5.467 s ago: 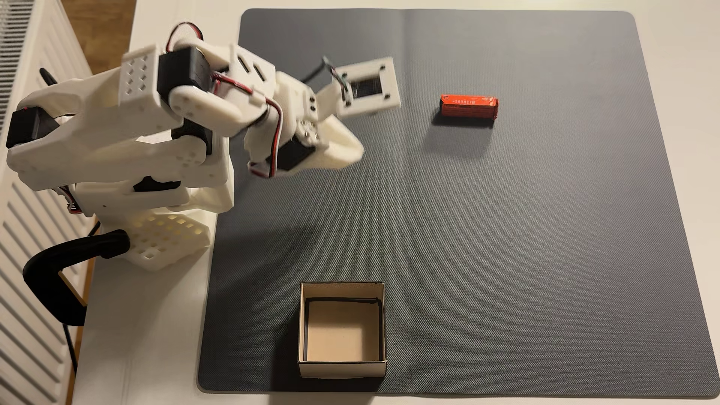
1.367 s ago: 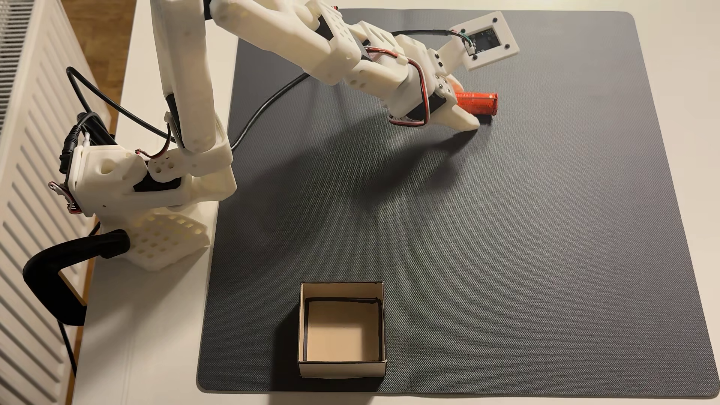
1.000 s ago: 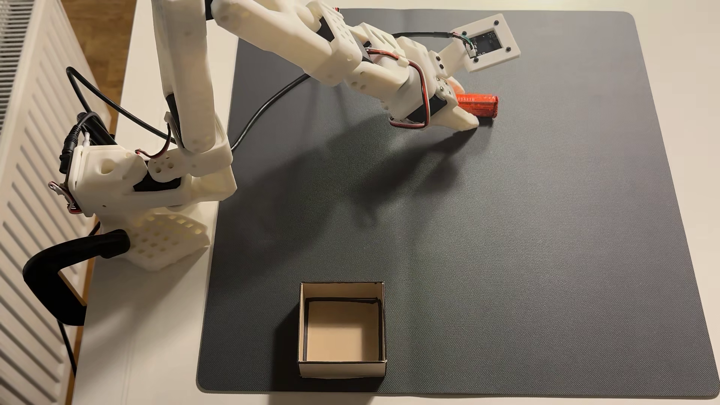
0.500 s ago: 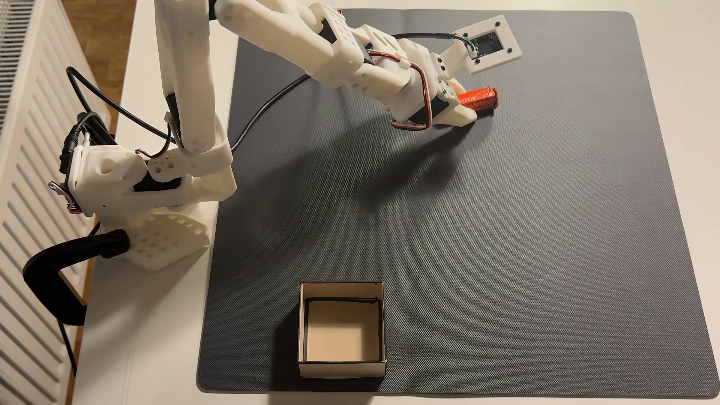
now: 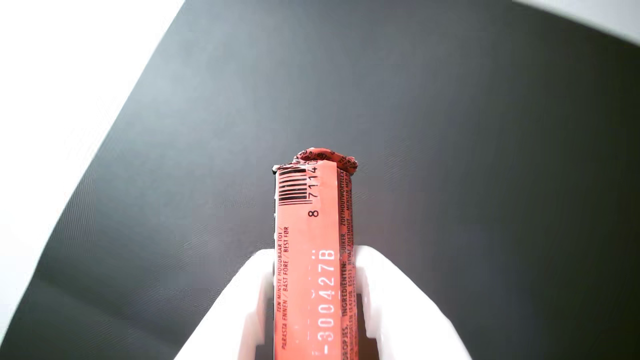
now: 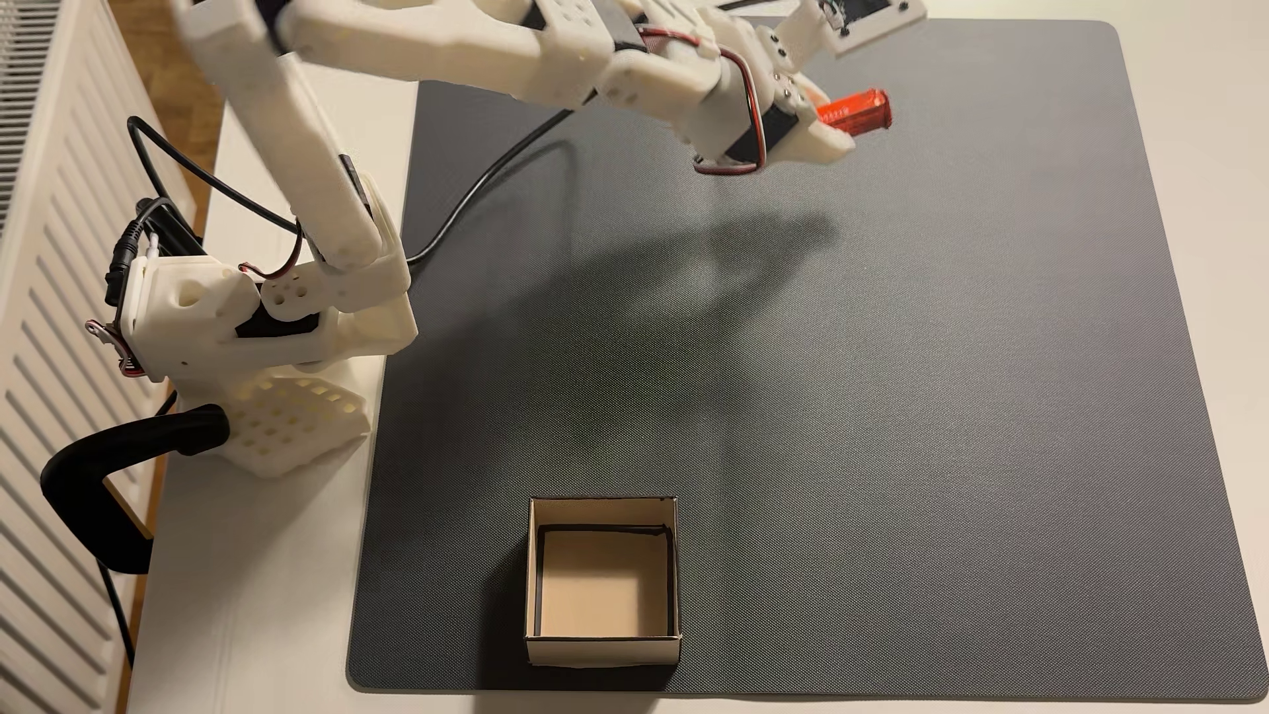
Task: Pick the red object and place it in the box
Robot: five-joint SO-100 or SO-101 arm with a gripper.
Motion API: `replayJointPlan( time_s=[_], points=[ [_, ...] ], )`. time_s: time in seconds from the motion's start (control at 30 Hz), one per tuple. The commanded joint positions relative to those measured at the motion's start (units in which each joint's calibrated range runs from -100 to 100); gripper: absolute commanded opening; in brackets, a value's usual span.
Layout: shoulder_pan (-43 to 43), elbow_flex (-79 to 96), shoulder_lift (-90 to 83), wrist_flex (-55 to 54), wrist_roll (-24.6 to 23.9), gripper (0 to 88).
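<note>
Table (image 6: 275, 583): one white tabletop, with a white slatted radiator (image 6: 48, 274) along its left side in the fixed view.
Mat (image 6: 824, 412): one dark grey textured mat that covers most of the table; it is also the dark ground behind the bar in the wrist view (image 5: 450, 125).
Arm (image 6: 426, 41): one white printed arm, base clamped at the table's left edge in the fixed view, reaching across the top of the mat toward the upper right; red and black wires run along it.
Box (image 6: 603, 649): one square open-topped cardboard box, cream walls with dark edging, tan floor bare, standing at the mat's near edge, well apart from the gripper.
Gripper (image 5: 312, 260): one, with its two white fingers (image 5: 395, 305) pressed against the long sides of the red object, clamped on it; in the fixed view (image 6: 834, 127) it hangs above the mat's upper part, its shadow cast lower on the mat.
Red object (image 5: 312, 240): one orange-red foil bar, gripped by its near half; the far half with the barcode and crimped end sticks out past the fingertips. In the fixed view (image 6: 858, 113) it juts to the right of the gripper, clear of the mat.
</note>
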Motion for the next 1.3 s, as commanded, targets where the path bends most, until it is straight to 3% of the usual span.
replayJointPlan(
  time_s=[0.0,0.23,0.57,0.77,0.97,1.27],
  points=[
    [3.41,-0.87,-15.23,10.37,1.95,8.8],
    [16.56,1.58,-36.92,20.34,9.19,8.8],
    [32.59,22.98,-58.01,25.76,10.7,8.8],
    [35.78,35.5,-71.87,26.89,10.7,8.8],
    [37.79,40.85,-84.96,38.61,10.7,8.8],
    [39.5,37.58,-85.05,44.03,10.76,8.9]
  ],
)
